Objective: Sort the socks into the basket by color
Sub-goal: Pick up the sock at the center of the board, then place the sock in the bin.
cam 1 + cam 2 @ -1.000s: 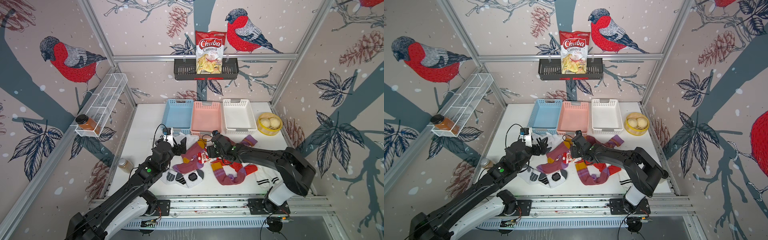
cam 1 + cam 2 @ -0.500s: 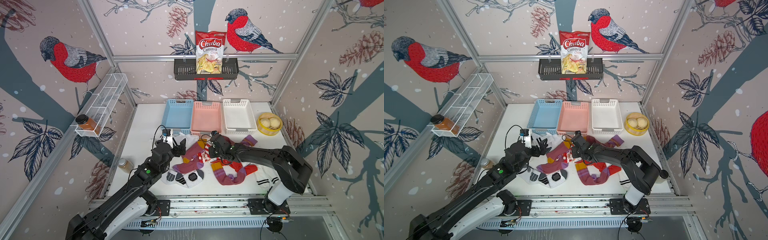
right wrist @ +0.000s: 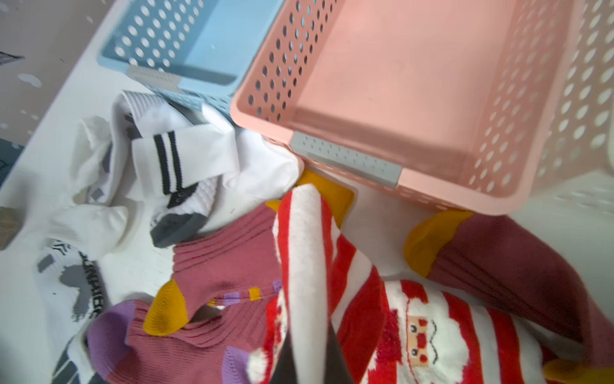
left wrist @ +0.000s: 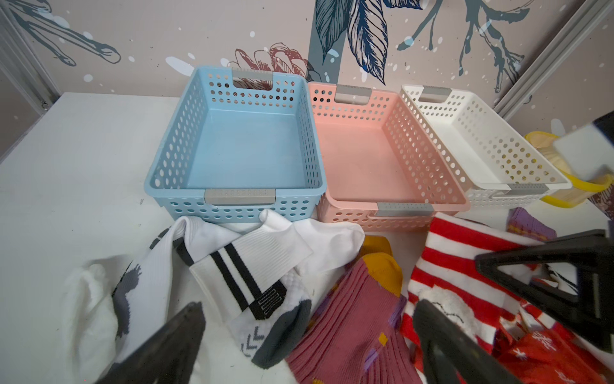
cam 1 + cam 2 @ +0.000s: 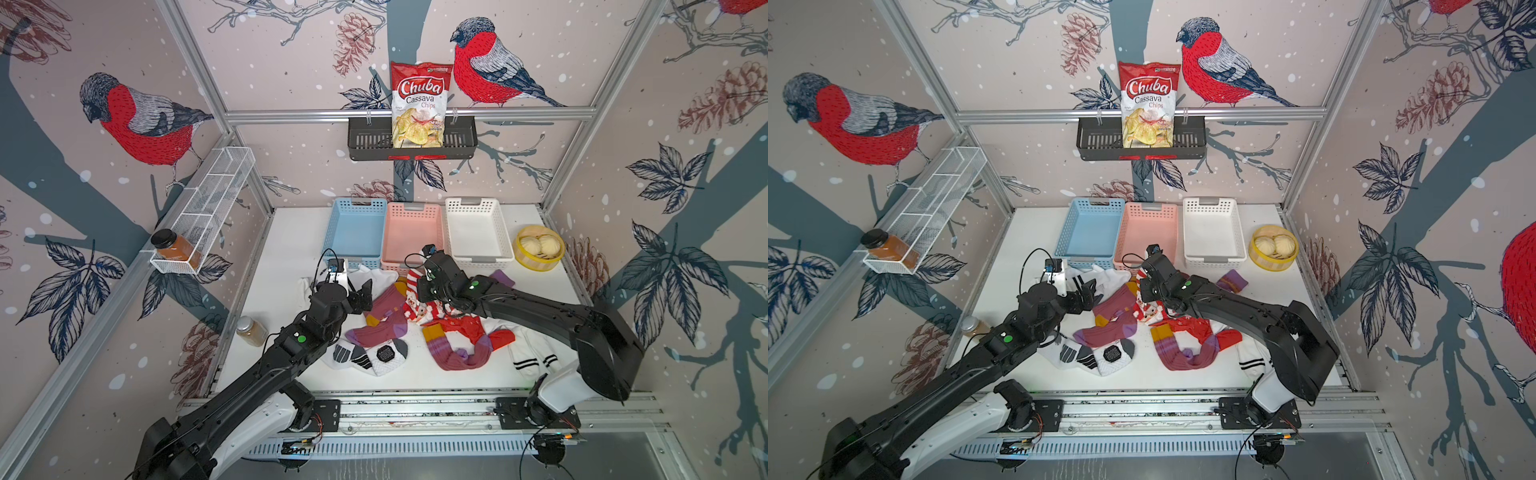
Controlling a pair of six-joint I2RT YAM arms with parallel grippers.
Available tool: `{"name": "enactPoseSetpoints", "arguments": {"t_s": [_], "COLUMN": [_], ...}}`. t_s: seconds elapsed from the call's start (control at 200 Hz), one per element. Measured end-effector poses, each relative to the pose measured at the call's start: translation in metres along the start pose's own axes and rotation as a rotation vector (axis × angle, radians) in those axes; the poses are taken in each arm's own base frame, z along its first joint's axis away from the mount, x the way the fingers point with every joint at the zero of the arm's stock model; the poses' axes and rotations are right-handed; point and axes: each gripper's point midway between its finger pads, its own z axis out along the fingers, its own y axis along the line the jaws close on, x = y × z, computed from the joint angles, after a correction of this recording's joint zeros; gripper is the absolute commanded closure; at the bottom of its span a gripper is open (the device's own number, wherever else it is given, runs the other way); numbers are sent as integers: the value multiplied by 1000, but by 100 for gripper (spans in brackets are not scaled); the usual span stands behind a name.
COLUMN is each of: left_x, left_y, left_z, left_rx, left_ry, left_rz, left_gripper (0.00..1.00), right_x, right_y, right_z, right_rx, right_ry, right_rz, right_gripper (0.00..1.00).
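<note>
**A:** Holding anything?

**B:** My right gripper (image 3: 310, 360) is clamped on the striped cuff of a red sock (image 3: 304, 232); the cuff stands up between my jaws. My left gripper (image 4: 305, 345) hangs wide apart and empty above a white sock (image 4: 246, 266) and a maroon sock (image 4: 352, 319).

**A:** Where does the red sock lie?

**B:** On the tabletop (image 5: 291, 241), just in front of the pink basket (image 3: 255, 76), its foot among the maroon ones. The other socks are heaped around it. The blue basket (image 4: 172, 143), the pink and the white basket (image 4: 481, 139) are all empty.

**A:** Which step is this?

**B:** The first pick, I'd say: grip made, lift not yet done. Next I'd raise it straight until the toe clears the heap, then carry it over a rim and part the jaws. Red into pink seems the likely match, though nothing marks it. The risk is dragging a maroon sock along, so I'd go slowly and watch what trails.
</note>
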Motion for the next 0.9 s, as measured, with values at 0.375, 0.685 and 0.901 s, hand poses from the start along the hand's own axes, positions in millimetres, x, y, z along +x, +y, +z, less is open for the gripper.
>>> {"name": "enactPoseSetpoints", "arguments": {"t_s": [0.375,0.685,0.901], "left_x": [1,19,20], "left_y": [3,2,1], "left_z": [-5,8,6], "left_rx": [3,-17,-1], "left_ry": [-17,72,69], "left_rz": [-29,9,6], "left_gripper": [2,2,2], "right_x": [-51,-99,-129], "right_y": [7,17,5], "right_z": [-26,-24,-9], "right_rx": [-5,-12,6], "right_ry": [-91,-162,-185], "right_rz": [-32,-52,-40], "right_gripper": [97,97,97]}}
